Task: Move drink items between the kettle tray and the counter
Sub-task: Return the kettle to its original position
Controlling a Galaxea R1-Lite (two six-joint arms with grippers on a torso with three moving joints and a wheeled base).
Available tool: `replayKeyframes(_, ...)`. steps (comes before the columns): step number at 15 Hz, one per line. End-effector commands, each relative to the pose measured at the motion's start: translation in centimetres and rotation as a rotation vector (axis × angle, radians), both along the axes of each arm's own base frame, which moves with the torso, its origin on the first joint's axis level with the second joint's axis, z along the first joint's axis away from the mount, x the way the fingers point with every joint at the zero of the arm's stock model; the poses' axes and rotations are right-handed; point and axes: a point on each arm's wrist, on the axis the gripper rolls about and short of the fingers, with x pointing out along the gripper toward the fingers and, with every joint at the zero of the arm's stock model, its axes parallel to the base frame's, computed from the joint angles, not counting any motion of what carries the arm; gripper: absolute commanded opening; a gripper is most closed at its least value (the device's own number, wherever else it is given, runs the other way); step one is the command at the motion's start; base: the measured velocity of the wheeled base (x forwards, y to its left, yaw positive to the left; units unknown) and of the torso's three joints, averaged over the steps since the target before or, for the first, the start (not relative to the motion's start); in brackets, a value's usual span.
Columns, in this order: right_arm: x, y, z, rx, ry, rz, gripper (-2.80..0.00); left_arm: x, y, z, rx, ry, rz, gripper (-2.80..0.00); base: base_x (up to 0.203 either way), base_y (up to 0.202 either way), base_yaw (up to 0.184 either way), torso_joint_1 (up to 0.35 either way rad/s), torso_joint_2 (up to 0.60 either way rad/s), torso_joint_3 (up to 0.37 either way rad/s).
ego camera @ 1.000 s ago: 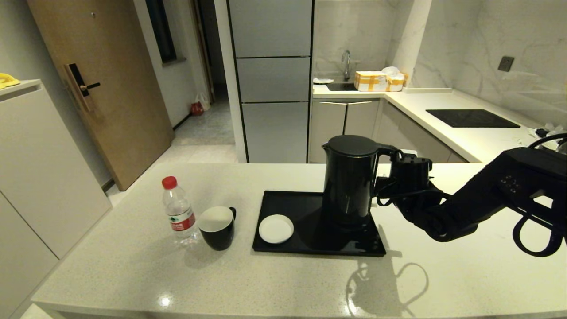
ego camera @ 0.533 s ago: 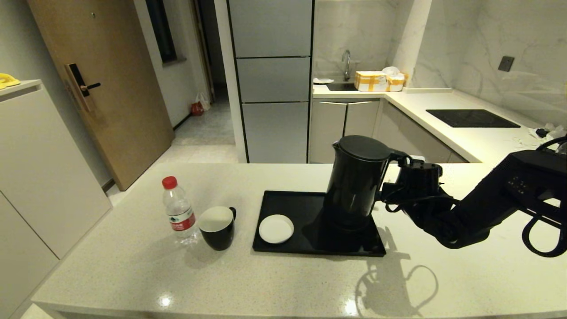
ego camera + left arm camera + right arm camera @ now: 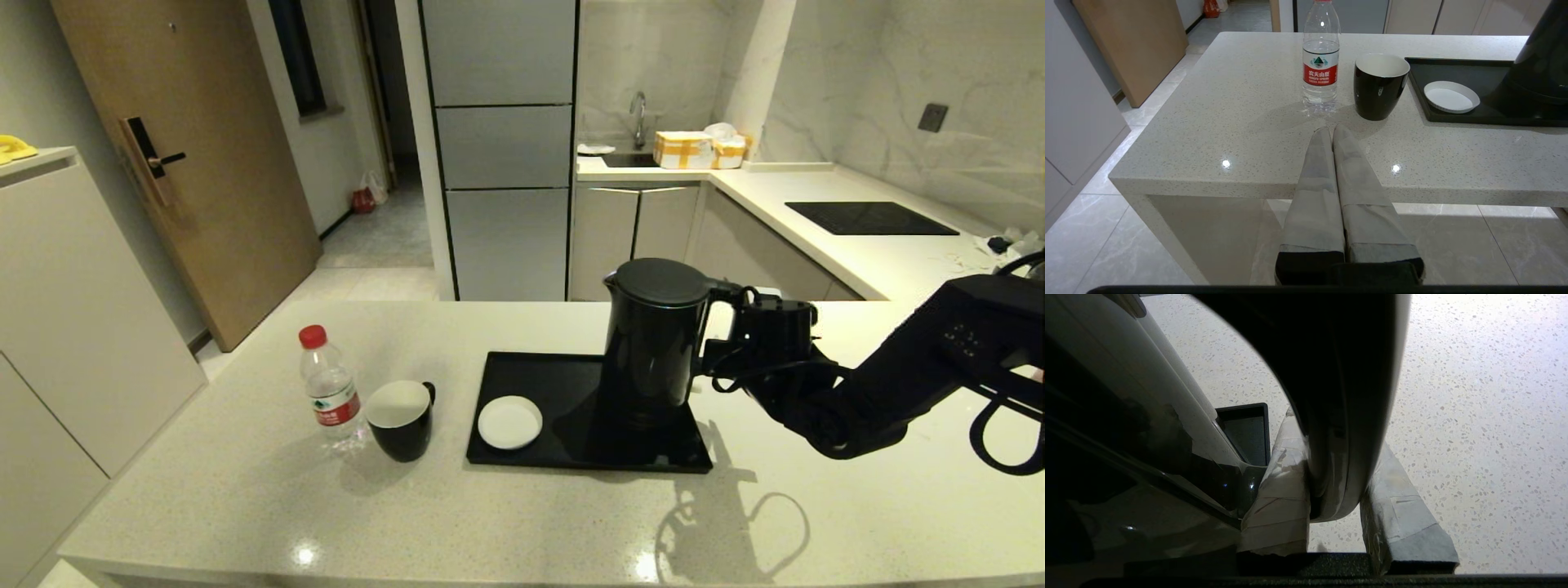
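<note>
Head view: the tall black electric kettle [image 3: 653, 343], lid on, stands near upright at the right end of the flat black rectangular tray with a low rim [image 3: 522, 371], its base low over or on the tray; whether it is seated there cannot be told. The right gripper [image 3: 722, 339] reaches in from the robot's right and is clamped on the kettle's black loop handle [image 3: 718, 314]. The right wrist view confirms this hold: the two tape-wrapped fingers [image 3: 1280, 490] press against either side of the handle bar [image 3: 1339, 416], with the speckled stone beyond.

A small white round saucer [image 3: 509, 422] lies on the left part of the tray. On the off-white speckled stone countertop [image 3: 245, 490], left of the tray and apart from it, stands the black mug with a white inside [image 3: 400, 420]; the small clear water bottle with red cap and red label [image 3: 330, 392] stands upright just beside the mug, on its left.

Left wrist view: the left gripper [image 3: 1332, 132], its taped fingers pressed together and holding nothing, hangs off the near edge of the counter, pointing towards the bottle [image 3: 1321, 65] and mug [image 3: 1380, 85].
</note>
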Motion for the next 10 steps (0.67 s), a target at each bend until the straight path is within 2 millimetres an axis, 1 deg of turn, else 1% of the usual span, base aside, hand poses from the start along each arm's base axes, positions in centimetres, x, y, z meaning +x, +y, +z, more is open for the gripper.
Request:
replayKeyframes(1,0.1,0.0,-0.1,0.001,-0.001,-0.001,-2.8,0.0,0.0,0.0,0.0,0.0,0.001,-2.8,0.0,0.0,0.0,0.0,0.0,0.0)
replayKeyframes(2,0.1,0.0,-0.2,0.001,0.0,-0.003,-2.8,0.0,0.0,0.0,0.0,-0.001,0.001,-2.8,0.0,0.0,0.0,0.0,0.0,0.0)
replayKeyframes(3,0.2,-0.1,-0.2,0.0,0.001,-0.006,0.0,0.0,0.0,0.0,0.0,-0.001,0.001,-2.8,0.0,0.0,0.0,0.0,0.0,0.0)
replayKeyframes(7,-0.2,-0.2,0.1,0.015,-0.023,0.008,0.0,0.0,0.0,0.0,0.0,0.001,0.001,-2.8,0.0,0.0,0.0,0.0,0.0,0.0)
replayKeyframes(10,-1.0,-0.3,0.1,0.024,-0.052,0.031,0.0,0.0,0.0,0.0,0.0,0.001,0.001,-2.8,0.0,0.0,0.0,0.0,0.0,0.0)
